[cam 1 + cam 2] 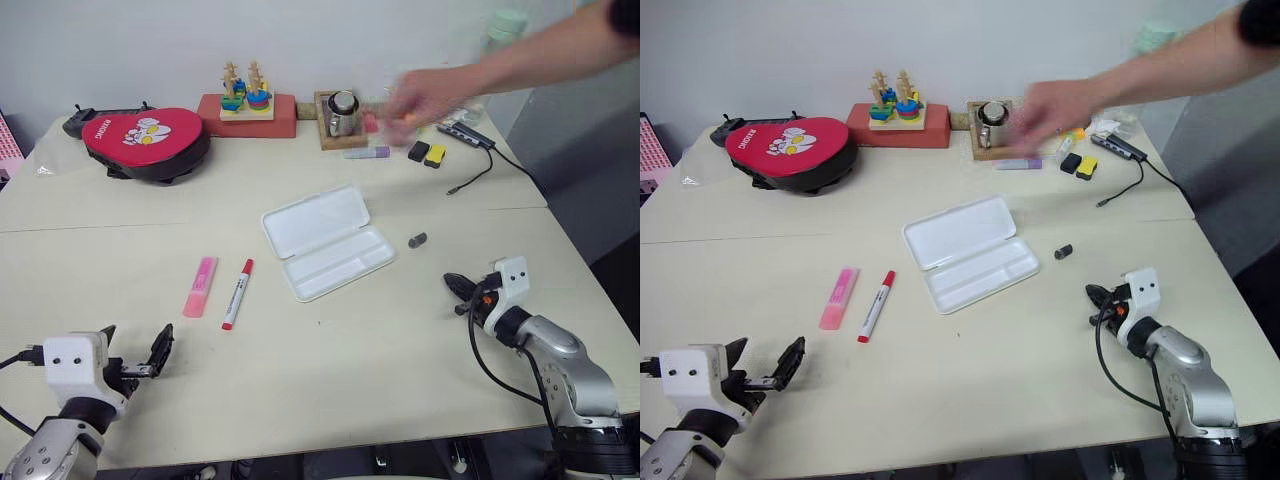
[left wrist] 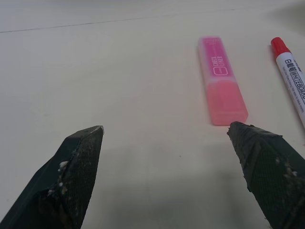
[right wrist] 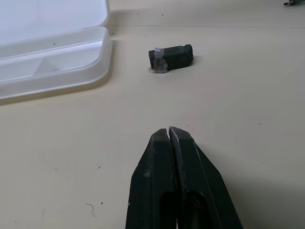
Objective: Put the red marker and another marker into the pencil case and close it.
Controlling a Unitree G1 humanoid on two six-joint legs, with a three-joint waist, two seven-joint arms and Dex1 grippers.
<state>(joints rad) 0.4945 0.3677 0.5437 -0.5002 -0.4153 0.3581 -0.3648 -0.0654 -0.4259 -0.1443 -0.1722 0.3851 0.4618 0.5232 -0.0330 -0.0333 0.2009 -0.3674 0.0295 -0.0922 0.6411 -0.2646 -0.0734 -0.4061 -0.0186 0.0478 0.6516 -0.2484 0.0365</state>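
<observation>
Both claws hover low over the near part of the cream table (image 1: 400, 350): the left gripper (image 1: 135, 350) is spread wide and empty at the near left, the right gripper (image 1: 456, 285) is pressed tight on nothing at the near right.

Just beyond the left gripper lies the flat, wide pink highlighter (image 1: 200, 286), and beside it on its right, apart from it, the slim white-barrelled red marker with red cap and tail (image 1: 237, 293). Both lie flat, their lengths running near to far. Right of them, at mid-table, the white plastic hinged pencil case with rounded corners (image 1: 325, 240) lies open, lid flat on the far side, its divided tray empty.

A small dark block (image 1: 417, 240) sits just right of the case, between it and the right gripper. Bare tabletop separates the markers from the case.

Along the far edge stand a red padded bag (image 1: 145, 140), a wooden stacking toy on a red base (image 1: 247, 105), a metal cup on a wooden tray (image 1: 341, 115), a purple marker (image 1: 366, 153), black and yellow small blocks (image 1: 426, 153) and a cabled hub (image 1: 468, 135). A person's hand (image 1: 425, 100) reaches over them from the far right.
</observation>
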